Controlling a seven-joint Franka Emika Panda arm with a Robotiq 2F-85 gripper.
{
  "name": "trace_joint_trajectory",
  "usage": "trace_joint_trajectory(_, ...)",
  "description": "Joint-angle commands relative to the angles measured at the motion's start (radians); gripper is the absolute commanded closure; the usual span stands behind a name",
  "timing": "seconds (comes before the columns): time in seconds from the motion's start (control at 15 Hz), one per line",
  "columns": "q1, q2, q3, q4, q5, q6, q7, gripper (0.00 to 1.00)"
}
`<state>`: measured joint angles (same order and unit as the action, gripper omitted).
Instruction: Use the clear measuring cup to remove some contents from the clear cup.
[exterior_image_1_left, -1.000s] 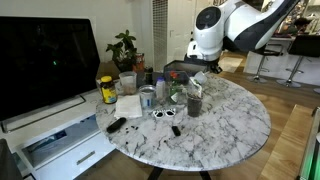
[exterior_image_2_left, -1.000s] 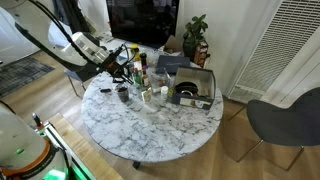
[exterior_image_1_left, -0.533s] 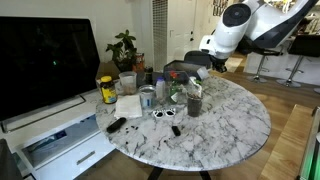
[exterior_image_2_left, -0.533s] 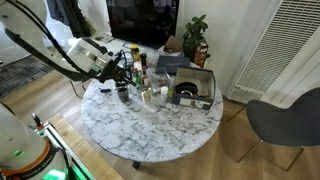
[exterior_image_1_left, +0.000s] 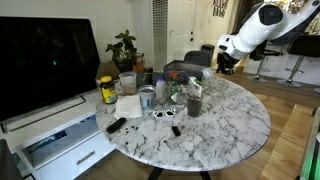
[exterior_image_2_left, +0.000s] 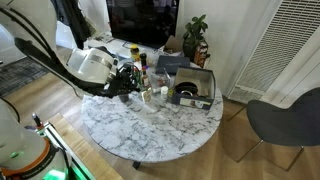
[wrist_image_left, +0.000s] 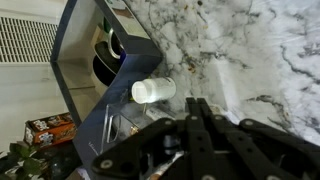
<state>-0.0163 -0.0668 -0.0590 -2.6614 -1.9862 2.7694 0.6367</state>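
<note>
Claw (exterior_image_1_left: 224, 62) closed, drawn farther from clear cup (exterior_image_1_left: 194, 98)

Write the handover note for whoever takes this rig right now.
Tool: shut on the small clear measuring cup, raised above the white marble table near the grey tray.
Small clear measuring cup: by the tray's corner, held in the fingertips.
Tall narrow clear cup, dark in its lower part: upright on the table, apart from the tool.
Done: measuring cup grasped and lifted; no scoop taken.
Left: dip the measuring cup into the clear cup, lift some contents out.
</note>
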Motion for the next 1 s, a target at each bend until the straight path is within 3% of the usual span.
trace_joint_trajectory(0.0,-0.003,0.000,-0.003,0.000,-0.007,0.005,0.007,0.96)
trace_joint_trajectory(0.33,0.001,0.003,-0.001,0.006,-0.040,0.011,0.038,0.99)
trace_joint_trajectory(0.53,-0.004,-0.003,-0.013,0.015,-0.199,0.037,0.146,0.99)
trace_joint_trajectory(0.93,0.009,-0.005,-0.055,0.012,-0.670,0.013,0.609,0.99)
